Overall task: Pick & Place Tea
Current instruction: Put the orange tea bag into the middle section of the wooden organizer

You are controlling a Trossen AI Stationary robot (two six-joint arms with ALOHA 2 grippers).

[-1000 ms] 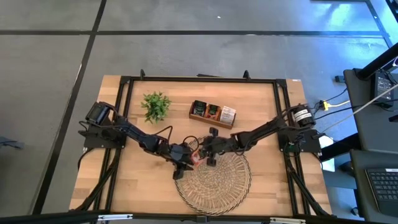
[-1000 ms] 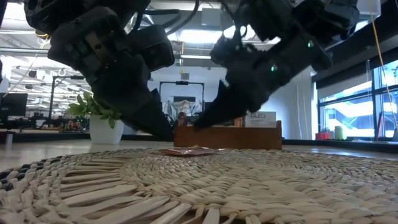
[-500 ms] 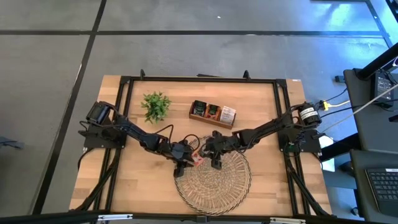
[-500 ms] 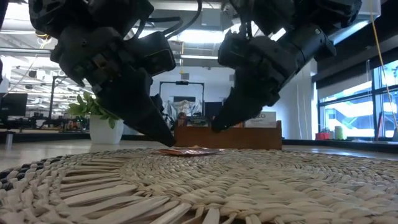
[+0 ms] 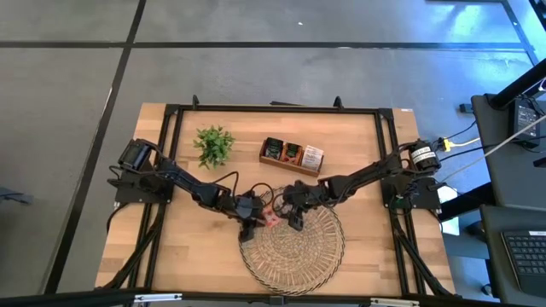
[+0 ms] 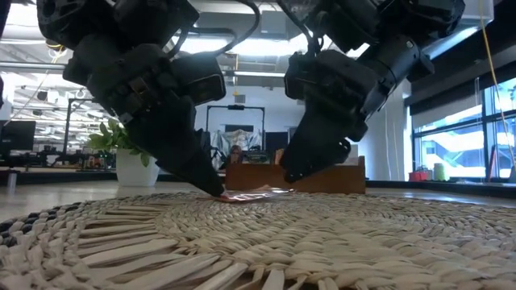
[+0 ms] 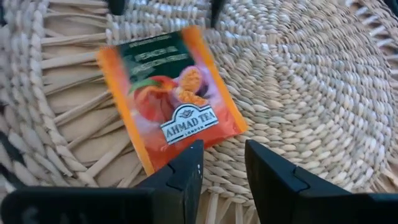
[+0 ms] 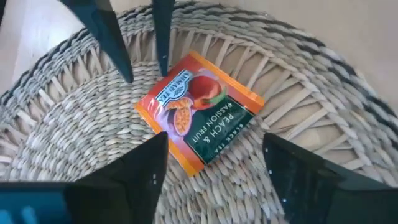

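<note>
One orange square sachet (image 8: 199,115) — "AHMAD TEA", "PEACH & PASSION FRUIT" — flat on my round woven tray's (image 5: 294,251) rim, light wood table (image 5: 358,145), office behind, left gripper (image 7: 224,165) narrowly parted, right gripper (image 8: 214,165) wide — both empty.

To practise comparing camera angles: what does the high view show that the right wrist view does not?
Only the high view shows the green plant, the wooden box and both whole arms over the table.

Only the right wrist view shows the print on the orange sachet: peach and passion fruit.

Both show that sachet lying on the woven tray, between the left gripper and the right gripper, whose fingers are open.
</note>
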